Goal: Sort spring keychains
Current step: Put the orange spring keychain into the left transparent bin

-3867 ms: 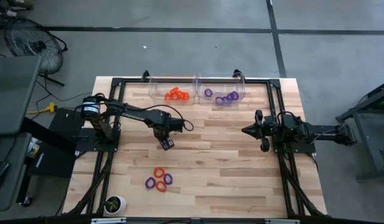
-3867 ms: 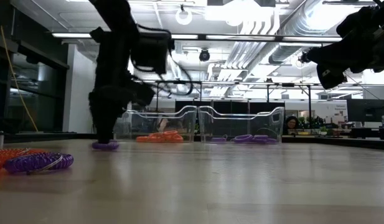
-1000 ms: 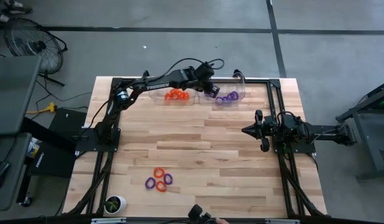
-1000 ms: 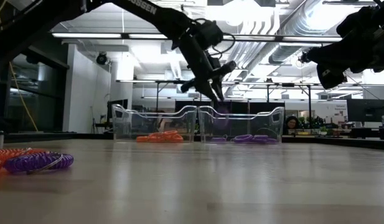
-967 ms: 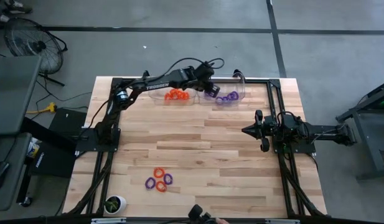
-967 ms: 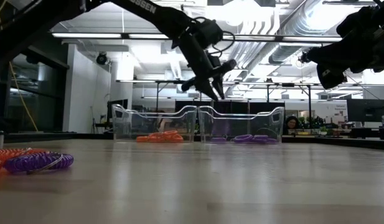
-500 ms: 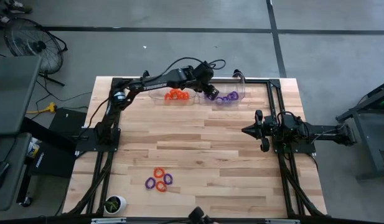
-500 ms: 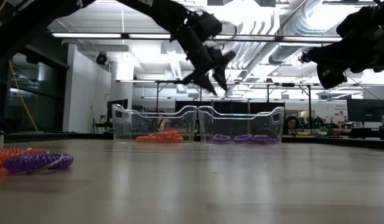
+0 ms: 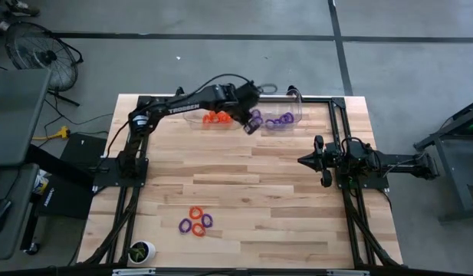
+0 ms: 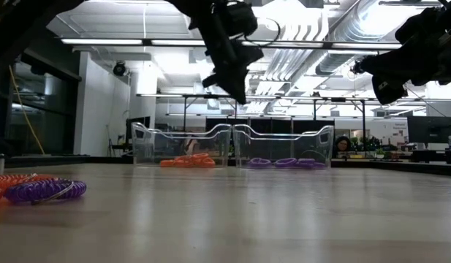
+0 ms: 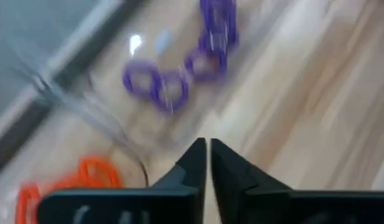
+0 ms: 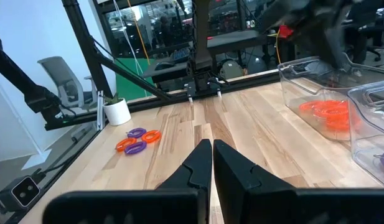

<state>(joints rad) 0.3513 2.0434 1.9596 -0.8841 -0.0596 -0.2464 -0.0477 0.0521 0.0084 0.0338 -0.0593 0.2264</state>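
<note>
High view: the left gripper (image 9: pixel 250 126) hangs above the near edge of two clear bins at the far side of the wooden counter (image 9: pixel 297 215), about where the bins meet. Its fingers (image 11: pixel 198 163) are clenched tight with nothing between them. The left bin (image 9: pixel 196 107) holds the orange-red spring keychains (image 9: pixel 215 116), and the right bin (image 9: pixel 296 103) holds the purple ones (image 9: pixel 279 119). A small cluster of unsorted keychains (image 9: pixel 195 222), orange and purple mixed, lies near the counter's front left, just beyond a little white pot with a plant (image 9: pixel 139 251). The right gripper (image 9: pixel 303 160) waits over the right side of the counter, well apart from both bins and the cluster, its fingers (image 12: pixel 203 163) pressed together and empty. From counter height, the left arm is raised well above the bins.
</note>
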